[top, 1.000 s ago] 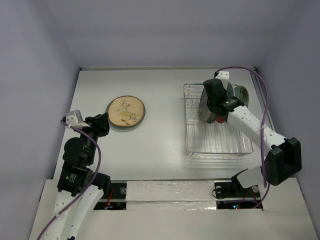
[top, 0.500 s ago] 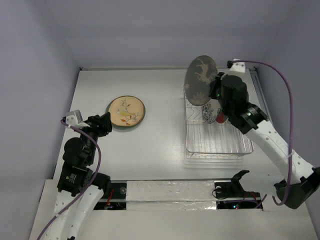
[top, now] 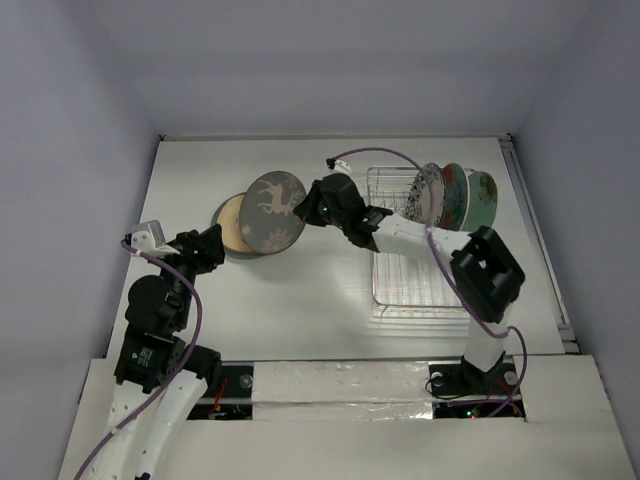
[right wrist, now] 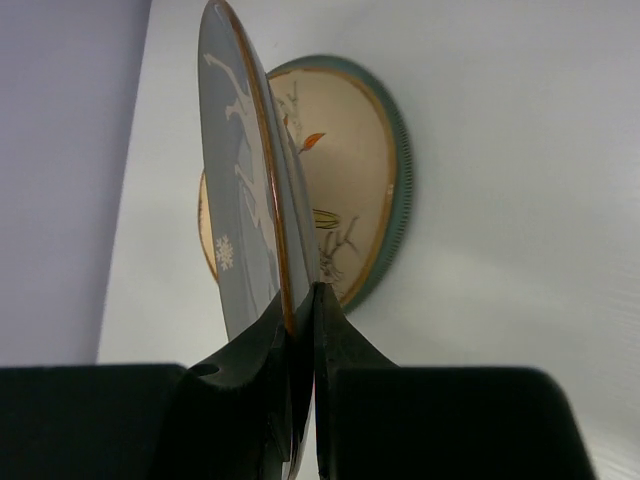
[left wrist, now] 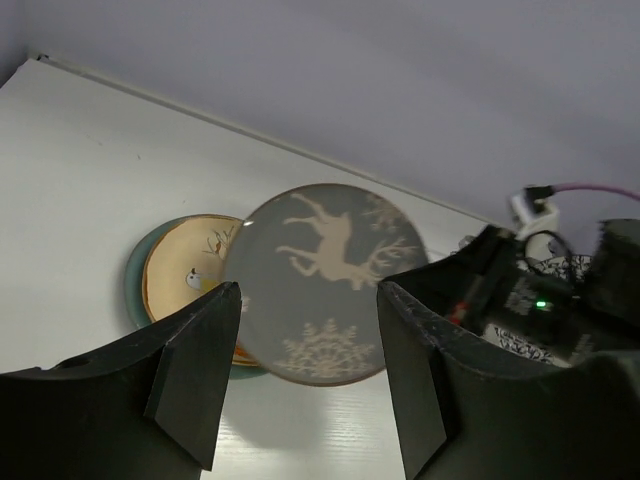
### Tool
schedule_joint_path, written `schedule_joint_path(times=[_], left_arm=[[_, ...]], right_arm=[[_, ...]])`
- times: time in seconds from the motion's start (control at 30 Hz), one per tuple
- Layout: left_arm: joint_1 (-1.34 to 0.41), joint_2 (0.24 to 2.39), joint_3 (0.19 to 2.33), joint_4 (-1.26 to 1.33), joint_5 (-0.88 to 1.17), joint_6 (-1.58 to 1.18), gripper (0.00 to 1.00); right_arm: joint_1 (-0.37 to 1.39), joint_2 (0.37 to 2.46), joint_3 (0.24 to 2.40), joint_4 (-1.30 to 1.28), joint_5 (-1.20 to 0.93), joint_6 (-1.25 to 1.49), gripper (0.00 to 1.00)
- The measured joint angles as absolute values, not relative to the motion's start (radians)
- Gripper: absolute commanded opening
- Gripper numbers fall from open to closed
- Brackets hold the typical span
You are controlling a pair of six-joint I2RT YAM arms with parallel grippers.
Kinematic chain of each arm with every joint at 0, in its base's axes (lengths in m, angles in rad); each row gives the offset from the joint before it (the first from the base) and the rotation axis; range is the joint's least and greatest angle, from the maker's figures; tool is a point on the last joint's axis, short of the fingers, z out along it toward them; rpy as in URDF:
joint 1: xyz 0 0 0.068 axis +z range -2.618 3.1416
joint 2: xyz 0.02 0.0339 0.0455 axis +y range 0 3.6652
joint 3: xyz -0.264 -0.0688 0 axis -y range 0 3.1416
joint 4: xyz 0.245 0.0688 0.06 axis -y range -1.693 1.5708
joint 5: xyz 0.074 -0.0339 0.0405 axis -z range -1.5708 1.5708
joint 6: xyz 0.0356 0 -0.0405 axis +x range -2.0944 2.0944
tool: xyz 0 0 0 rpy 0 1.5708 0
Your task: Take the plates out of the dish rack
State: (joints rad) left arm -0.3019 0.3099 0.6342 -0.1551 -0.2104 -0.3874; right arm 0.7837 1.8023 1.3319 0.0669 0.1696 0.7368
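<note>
Right hand (right wrist: 300,310) carried grey deer plate (top: 272,213) (clamped by rim) over tan plate (top: 230,222); left hand (left wrist: 308,300) apart.

Grey plate (top: 272,212), cream deer and snowflakes; tan plate (top: 231,224), birds; teal plate (right wrist: 400,190); silver rack (top: 400,292)

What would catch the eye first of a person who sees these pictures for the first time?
First, the grey deer plate, pinched at its rim by the right fingers and held tilted above the tan plate on the left of the table. Next, the wire rack on the right, with three plates standing on edge at its far end.
</note>
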Motion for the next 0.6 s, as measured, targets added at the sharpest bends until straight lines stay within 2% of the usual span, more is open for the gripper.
schedule_joint_path(times=[0.27, 0.37, 0.47, 0.5, 0.57, 0.6], left_arm=[[-0.302, 0.309, 0.634, -0.155, -0.211, -0.387, 0.55], [-0.302, 0.309, 0.634, -0.155, -0.211, -0.387, 0.59], [-0.302, 0.308, 0.634, -0.155, -0.210, -0.388, 0.64], [-0.302, 0.308, 0.634, -0.155, -0.211, -0.387, 0.65], [-0.302, 0.307, 0.634, -0.155, -0.210, -0.388, 0.66], [-0.302, 0.306, 0.634, -0.155, -0.210, -0.387, 0.66]], right_arm=[[0.793, 2.050, 1.415, 0.207, 0.083, 0.937, 0.00], [0.791, 2.101, 1.428, 0.240, 0.066, 0.991, 0.05], [0.785, 2.129, 1.428, 0.268, 0.054, 1.034, 0.15], [0.784, 2.135, 1.428, 0.280, 0.050, 1.046, 0.23], [0.785, 2.144, 1.428, 0.303, 0.044, 1.063, 0.32], [0.786, 2.146, 1.428, 0.316, 0.039, 1.068, 0.41]])
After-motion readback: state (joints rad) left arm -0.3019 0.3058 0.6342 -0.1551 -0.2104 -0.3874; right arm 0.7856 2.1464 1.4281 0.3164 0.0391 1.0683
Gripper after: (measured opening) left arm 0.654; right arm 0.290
